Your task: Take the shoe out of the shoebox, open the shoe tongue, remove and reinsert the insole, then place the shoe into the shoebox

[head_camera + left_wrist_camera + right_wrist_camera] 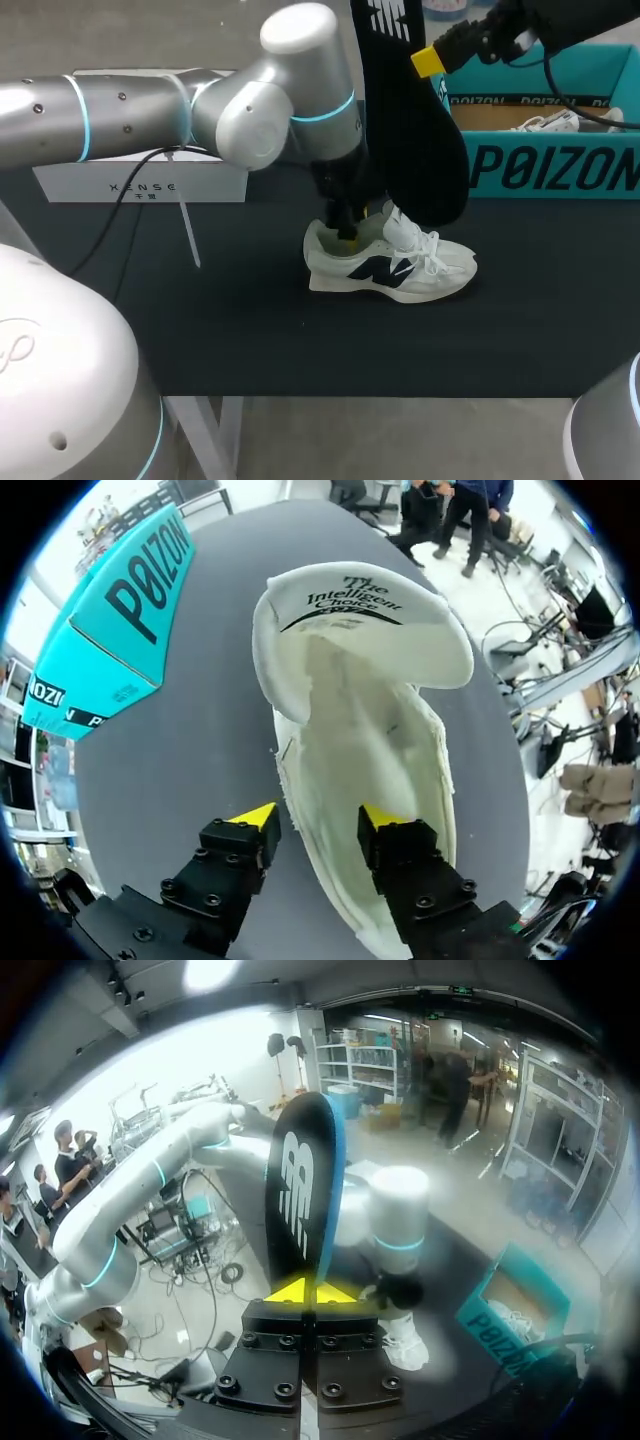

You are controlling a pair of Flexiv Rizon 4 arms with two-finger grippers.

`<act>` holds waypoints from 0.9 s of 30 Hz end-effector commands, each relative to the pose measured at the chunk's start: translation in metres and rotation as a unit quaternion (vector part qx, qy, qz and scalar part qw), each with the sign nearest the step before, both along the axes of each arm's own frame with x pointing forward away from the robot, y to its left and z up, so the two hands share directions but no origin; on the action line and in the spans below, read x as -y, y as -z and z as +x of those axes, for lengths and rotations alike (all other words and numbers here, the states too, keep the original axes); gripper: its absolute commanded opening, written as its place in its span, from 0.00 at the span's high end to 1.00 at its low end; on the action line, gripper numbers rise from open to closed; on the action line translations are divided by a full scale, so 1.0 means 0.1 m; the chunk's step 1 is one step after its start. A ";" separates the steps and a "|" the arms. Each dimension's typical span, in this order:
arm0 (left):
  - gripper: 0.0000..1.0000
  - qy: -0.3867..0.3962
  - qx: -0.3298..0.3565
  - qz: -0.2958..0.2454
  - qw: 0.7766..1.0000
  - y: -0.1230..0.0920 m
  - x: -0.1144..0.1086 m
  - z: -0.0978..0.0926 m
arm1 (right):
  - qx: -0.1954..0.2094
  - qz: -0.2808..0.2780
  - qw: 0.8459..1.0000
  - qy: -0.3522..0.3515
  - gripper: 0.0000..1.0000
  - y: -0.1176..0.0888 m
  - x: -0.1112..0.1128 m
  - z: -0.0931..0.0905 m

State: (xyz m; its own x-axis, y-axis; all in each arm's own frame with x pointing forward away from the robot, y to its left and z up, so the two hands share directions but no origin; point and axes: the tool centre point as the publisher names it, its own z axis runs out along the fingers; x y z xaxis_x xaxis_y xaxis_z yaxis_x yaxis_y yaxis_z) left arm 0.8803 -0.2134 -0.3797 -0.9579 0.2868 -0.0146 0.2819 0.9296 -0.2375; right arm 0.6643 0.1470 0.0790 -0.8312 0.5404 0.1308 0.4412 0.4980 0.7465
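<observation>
The insole (300, 1190) is held clamped upright in the right end effector (311, 1293), over the shoe (390, 265) on the worktop (250, 330) at the left end effector (320, 817), grip unclear; buckling could be caused by misaligned reinsertion.

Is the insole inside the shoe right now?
No, the right gripper holds the black insole up in the air above the shoe.
</observation>
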 end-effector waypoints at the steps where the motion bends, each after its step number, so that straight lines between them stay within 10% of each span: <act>1: 1.00 0.002 -0.001 0.004 1.000 0.06 0.05 0.01 | -0.002 -0.002 1.000 0.000 1.00 -0.01 -0.02 0.02; 27: 1.00 0.086 0.021 0.001 0.996 -0.37 -0.10 0.21 | -0.002 -0.002 1.000 0.000 1.00 -0.01 -0.02 0.02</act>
